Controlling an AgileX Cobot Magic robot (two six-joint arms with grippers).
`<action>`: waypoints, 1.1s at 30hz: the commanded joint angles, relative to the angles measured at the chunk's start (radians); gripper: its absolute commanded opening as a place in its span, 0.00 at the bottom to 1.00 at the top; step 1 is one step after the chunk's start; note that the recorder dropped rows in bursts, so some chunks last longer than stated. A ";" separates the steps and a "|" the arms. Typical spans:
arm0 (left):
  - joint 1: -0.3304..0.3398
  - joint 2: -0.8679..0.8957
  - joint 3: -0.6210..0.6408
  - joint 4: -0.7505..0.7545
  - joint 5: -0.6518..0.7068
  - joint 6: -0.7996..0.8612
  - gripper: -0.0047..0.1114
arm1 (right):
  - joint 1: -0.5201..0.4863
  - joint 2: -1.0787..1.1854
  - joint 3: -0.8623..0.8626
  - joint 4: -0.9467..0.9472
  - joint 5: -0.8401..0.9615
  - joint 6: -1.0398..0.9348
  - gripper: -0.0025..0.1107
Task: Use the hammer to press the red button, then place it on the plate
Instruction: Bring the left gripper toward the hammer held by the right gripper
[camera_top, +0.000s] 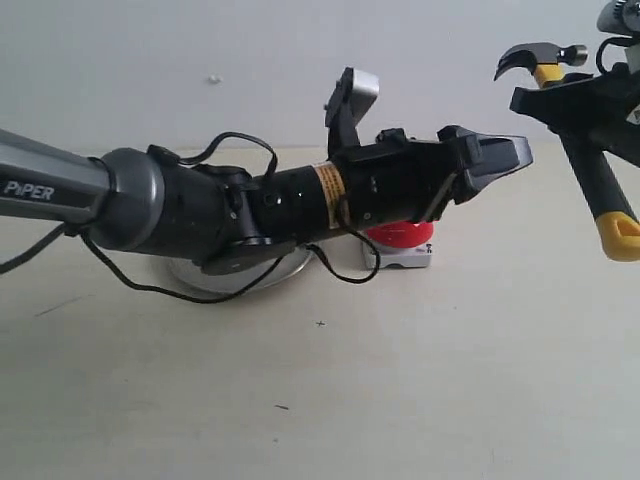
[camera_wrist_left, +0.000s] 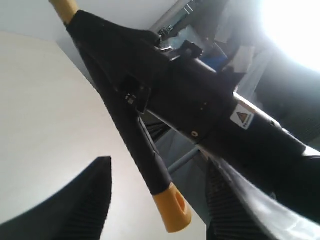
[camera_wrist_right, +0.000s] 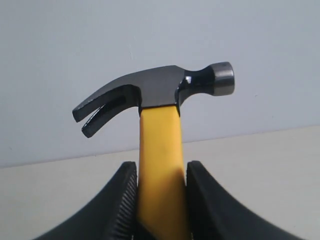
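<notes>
My right gripper (camera_top: 570, 98) (camera_wrist_right: 161, 169) is raised at the upper right, shut on the yellow neck of the hammer (camera_top: 598, 185) (camera_wrist_right: 159, 95). The dark head points up and the looped yellow end (camera_wrist_left: 172, 207) hangs down. My left arm reaches across the table. Its gripper (camera_top: 512, 156) (camera_wrist_left: 160, 170) is open, a short way left of the hammer's handle and not touching it. The red button (camera_top: 400, 238) on its grey base sits on the table under the left gripper, partly hidden. The silver plate (camera_top: 275, 274) lies further left, mostly covered by the left arm.
A pale table (camera_top: 320, 400) carries everything and a plain light wall (camera_top: 200, 60) stands behind it. Black cables (camera_top: 150, 288) loop along and under the left arm.
</notes>
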 joint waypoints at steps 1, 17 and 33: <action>-0.024 0.049 -0.064 0.000 0.002 -0.076 0.52 | 0.007 -0.023 0.011 -0.090 -0.164 0.085 0.02; -0.028 0.104 -0.183 0.131 -0.017 -0.241 0.52 | 0.071 -0.025 0.017 -0.061 -0.215 0.000 0.02; -0.053 0.146 -0.188 0.039 -0.002 -0.197 0.52 | 0.071 -0.029 0.017 -0.067 -0.207 0.058 0.02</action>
